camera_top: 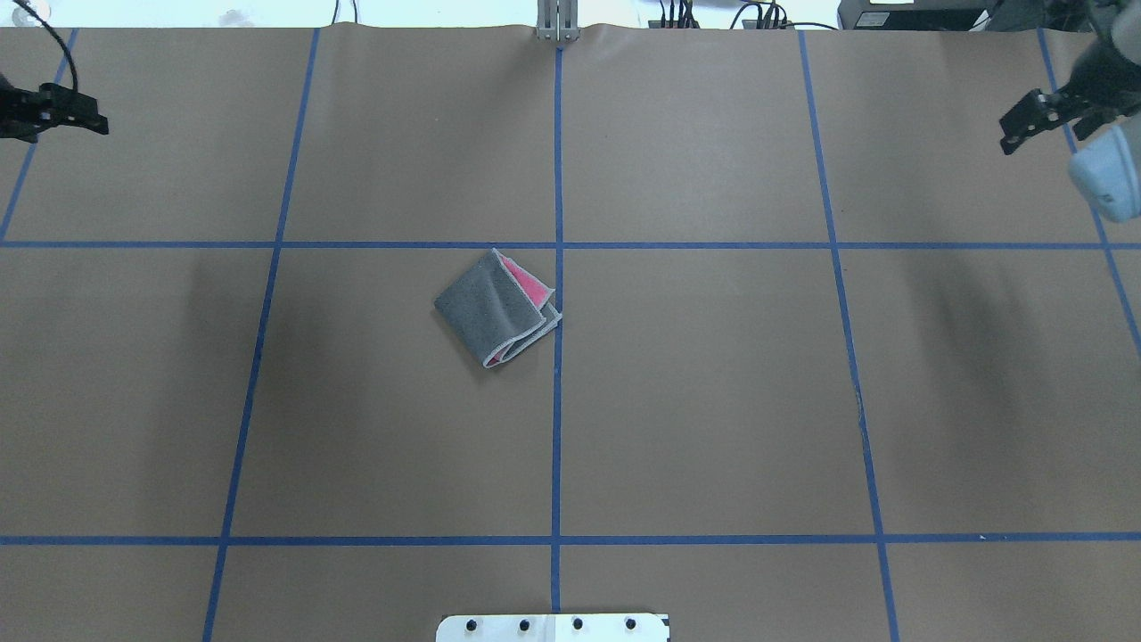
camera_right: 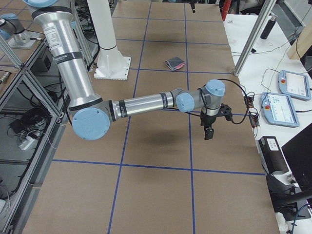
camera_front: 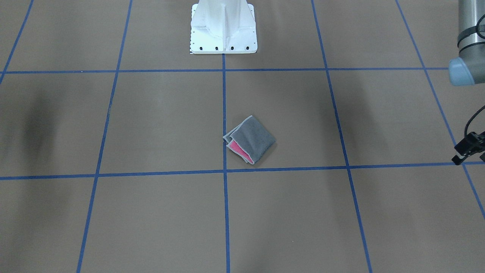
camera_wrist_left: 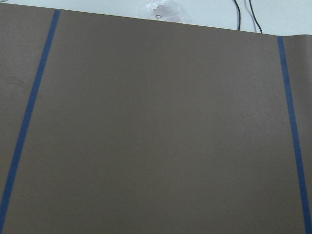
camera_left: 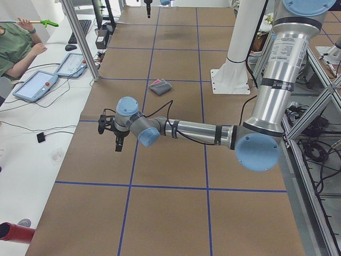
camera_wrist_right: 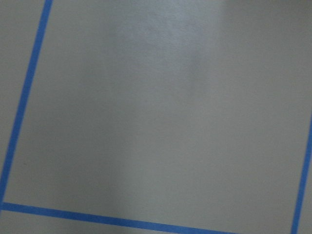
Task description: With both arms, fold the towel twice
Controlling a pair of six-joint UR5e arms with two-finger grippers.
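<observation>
Brown paper is covering the table, and blue tape lines are dividing it into large squares. At the robot's edge the white pedestal base is standing bolted down on the centre line.

Out in front of that base, a little to the robot's left of it, the towel is lying folded into a small packet. Its dark grey face is turned outward and a strip of bright pink is showing at the open side, where the light grey borders are stacking up. One corner is touching the centre tape line running out from the base; the packet is sitting turned at an angle to the grid.

Both arms are reaching well away from the base, toward the table's far edge. The left gripper is hanging far out to the base's left and the right gripper far out to its right, each well apart from the towel and holding nothing. Their jaws are parted wide. The right wrist camera is showing only paper and tape; the left one is also showing a strip of white table with cables and a clear plastic bag beyond the paper's edge.
</observation>
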